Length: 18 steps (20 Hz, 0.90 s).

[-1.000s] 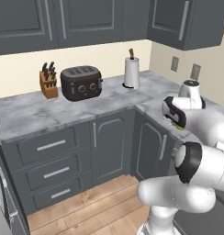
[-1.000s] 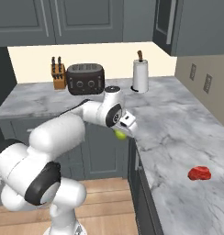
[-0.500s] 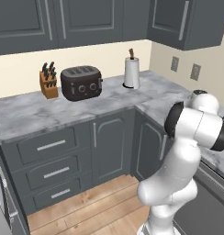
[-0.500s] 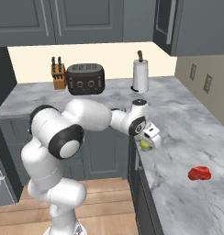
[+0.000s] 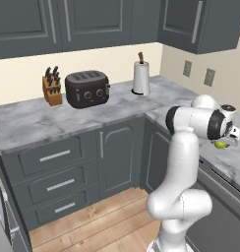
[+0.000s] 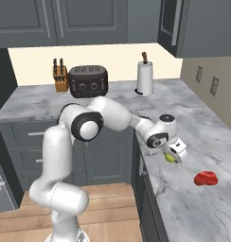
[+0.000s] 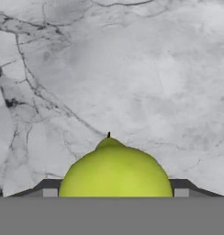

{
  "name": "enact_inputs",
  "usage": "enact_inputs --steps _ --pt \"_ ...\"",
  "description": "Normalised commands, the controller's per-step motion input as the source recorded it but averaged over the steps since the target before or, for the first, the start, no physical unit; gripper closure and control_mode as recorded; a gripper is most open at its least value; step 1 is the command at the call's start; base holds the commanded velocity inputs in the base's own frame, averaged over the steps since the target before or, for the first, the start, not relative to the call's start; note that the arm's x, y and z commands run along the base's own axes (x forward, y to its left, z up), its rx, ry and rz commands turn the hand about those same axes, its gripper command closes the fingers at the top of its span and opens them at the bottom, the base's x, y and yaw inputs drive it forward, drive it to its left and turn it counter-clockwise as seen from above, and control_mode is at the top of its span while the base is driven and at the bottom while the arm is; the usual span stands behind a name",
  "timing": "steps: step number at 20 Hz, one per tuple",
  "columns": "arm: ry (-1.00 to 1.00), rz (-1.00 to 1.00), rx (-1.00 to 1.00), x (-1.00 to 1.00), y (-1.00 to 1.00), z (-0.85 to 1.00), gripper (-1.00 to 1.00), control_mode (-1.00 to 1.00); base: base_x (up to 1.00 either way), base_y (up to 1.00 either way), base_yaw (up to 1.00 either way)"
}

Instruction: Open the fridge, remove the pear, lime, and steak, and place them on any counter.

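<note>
Over the right-hand run of the counter (image 6: 202, 142), the hand (image 6: 173, 156) carries the pear (image 6: 170, 159), its fingers (image 7: 48, 187) closed on the fruit's flanks, spread as wide as the fruit. In the hand view the pear (image 7: 114, 170) sits between the finger tips with bare marbled stone beyond it, seemingly just above the surface and not yet resting on it. The steak (image 6: 205, 178) already lies on the counter, near the hand. The step in hand appears to be setting down the pear; the next move calls for a short descent onto open stone, then release, clear of the steak.
</note>
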Motion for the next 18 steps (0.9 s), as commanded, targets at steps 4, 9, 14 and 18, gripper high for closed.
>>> enact_inputs --steps 4,9,14,18 --pt "-0.09 0.0 0.03 0.1 -0.38 -0.37 -1.0 -1.0 0.0 0.0 0.0" --pt "-0.23 0.0 0.0 -0.13 -0.02 0.01 -1.0 -1.0 0.0 0.0 0.0" --pt "-0.25 0.0 -0.12 -0.35 0.26 0.92 -1.0 -1.0 0.0 0.0 0.0" --pt "-0.13 0.11 -0.25 -0.68 0.88 1.0 -1.0 -1.0 0.0 0.0 0.0"
